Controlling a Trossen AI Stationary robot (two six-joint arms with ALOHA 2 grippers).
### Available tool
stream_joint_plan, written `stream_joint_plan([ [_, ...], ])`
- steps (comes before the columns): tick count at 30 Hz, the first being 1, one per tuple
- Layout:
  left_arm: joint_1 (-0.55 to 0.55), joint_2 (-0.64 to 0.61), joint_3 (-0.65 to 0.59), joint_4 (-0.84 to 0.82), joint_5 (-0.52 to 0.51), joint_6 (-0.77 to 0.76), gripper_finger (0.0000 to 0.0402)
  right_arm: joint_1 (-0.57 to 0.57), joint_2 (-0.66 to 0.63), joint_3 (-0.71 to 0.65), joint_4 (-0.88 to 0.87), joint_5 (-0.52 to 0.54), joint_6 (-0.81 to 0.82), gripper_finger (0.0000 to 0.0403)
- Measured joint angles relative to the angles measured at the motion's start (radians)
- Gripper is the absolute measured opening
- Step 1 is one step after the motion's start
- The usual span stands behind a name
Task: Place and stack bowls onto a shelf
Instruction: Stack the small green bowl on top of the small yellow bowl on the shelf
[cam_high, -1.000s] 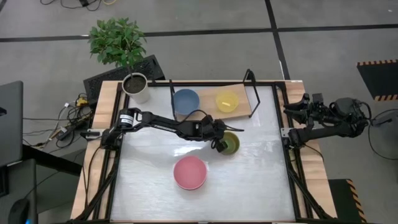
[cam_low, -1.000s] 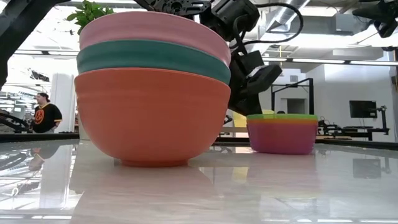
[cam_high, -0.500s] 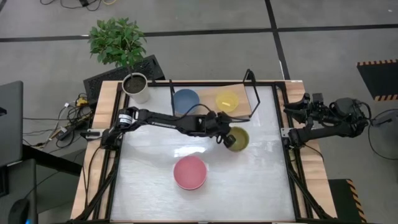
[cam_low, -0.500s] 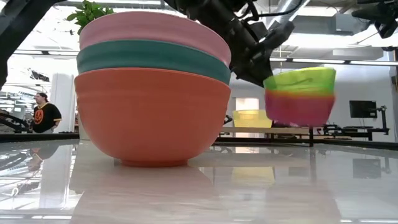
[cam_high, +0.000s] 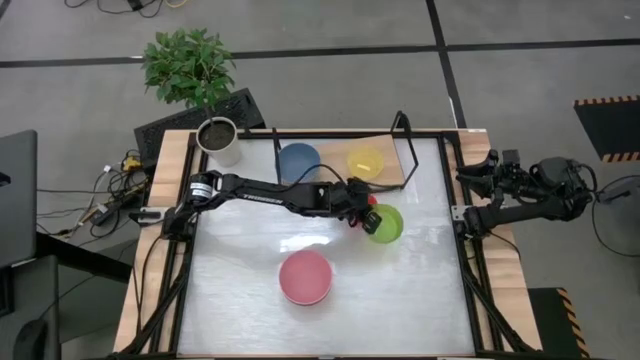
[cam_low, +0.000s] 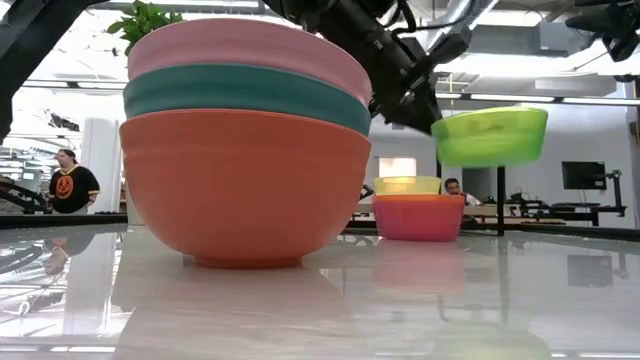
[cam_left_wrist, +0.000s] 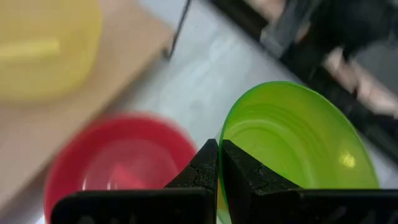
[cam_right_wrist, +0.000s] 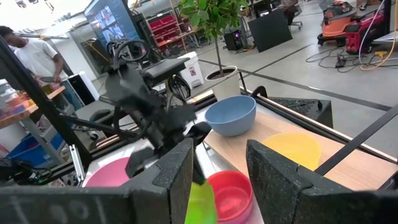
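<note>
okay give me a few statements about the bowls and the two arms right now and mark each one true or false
1. The left pincer holds the green bowl by its rim, lifted off the table. True.
2. The shelf is empty. False: a blue bowl and a yellow bowl sit on it.
3. A red bowl rests on the table below the green one. True.
4. The stack of three bowls has the orange one on top. False: pink on top, teal in the middle, orange at the bottom.
5. The right pincer grips the yellow bowl. False: it is open, off at the table's right side.
</note>
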Motion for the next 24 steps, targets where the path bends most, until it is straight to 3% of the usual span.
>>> stream_joint_plan([
  [5, 0.033, -0.022, 0.014, 0.086, -0.045, -0.008, 0.0, 0.0, 0.001, 0.0, -0.017, 0.0, 0.006, 0.0175],
  [12, 0.111, -0.025, 0.106, 0.023, -0.211, 0.081, 0.0, 0.0, 0.001, 0.0, -0.048, 0.0, 0.027, 0.0175],
  [17, 0.2, -0.025, 0.132, -0.019, -0.2, 0.129, 0.0, 0.0, 0.001, 0.0, -0.05, 0.004, 0.026, 0.0175],
  [24, 0.299, -0.022, 0.108, -0.093, -0.107, 0.15, 0.0, 0.0, 0.001, 0.0, -0.051, 0.038, 0.024, 0.0175],
])
